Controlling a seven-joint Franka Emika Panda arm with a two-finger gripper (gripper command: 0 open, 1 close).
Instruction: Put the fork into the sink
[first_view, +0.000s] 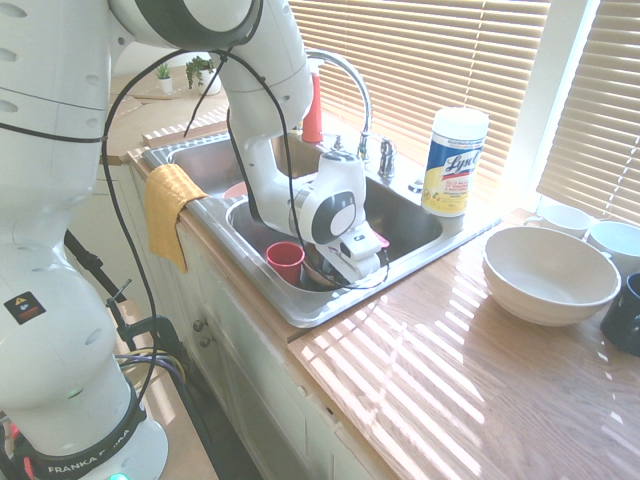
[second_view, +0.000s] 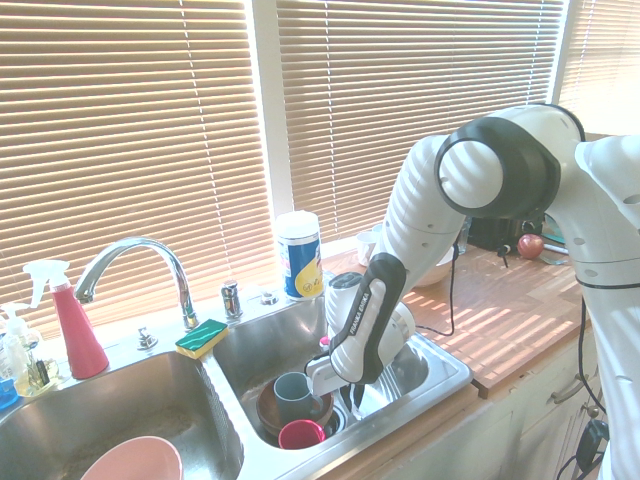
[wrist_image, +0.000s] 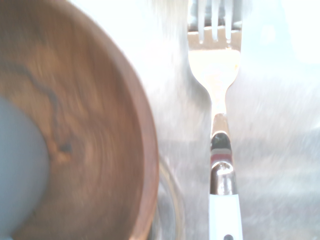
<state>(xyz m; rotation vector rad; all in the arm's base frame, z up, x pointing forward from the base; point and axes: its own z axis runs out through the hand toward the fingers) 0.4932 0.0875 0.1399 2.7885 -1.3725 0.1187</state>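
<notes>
1 end effector (second_view: 350, 392) grips the white-handled, silver-tined fork (wrist_image: 218, 125) inside the shiny steel sink (second_view: 452, 372).

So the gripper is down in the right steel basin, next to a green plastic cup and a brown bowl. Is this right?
Not quite: the plastic cup is red, not green, as both exterior views show. The gripper is indeed down in the steel basin beside the brown bowl.
</notes>
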